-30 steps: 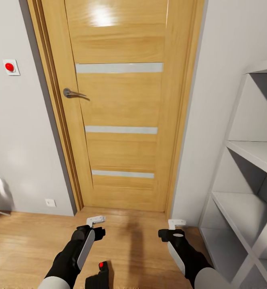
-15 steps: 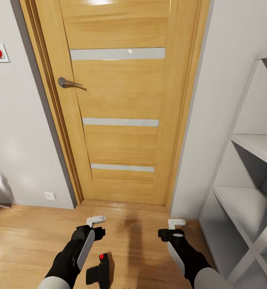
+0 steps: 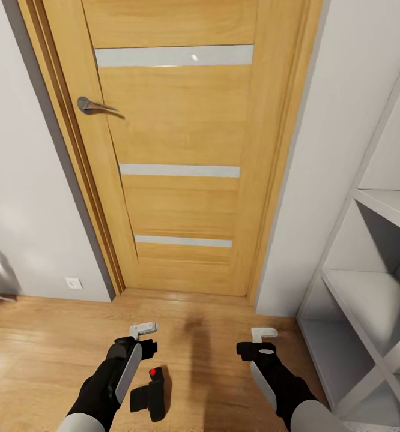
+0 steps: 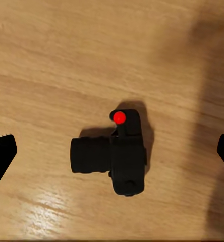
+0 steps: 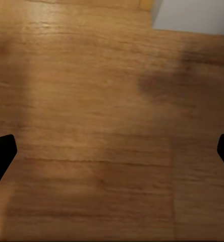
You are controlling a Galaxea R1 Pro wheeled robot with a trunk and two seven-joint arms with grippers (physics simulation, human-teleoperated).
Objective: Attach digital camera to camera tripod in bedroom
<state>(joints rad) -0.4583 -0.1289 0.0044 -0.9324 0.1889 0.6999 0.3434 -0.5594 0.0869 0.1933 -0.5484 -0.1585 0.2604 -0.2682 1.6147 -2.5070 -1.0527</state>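
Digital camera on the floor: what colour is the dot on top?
Bright red, on the black digital camera; clearest in the left wrist view.

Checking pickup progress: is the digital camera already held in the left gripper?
No, the digital camera lies on the wood floor, apart from the open left gripper.

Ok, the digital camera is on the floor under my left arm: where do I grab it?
Likely from straight above, fingers across the blocky body of the digital camera, not the round lens barrel. It lies free on the wood floor, between the open left gripper fingers.
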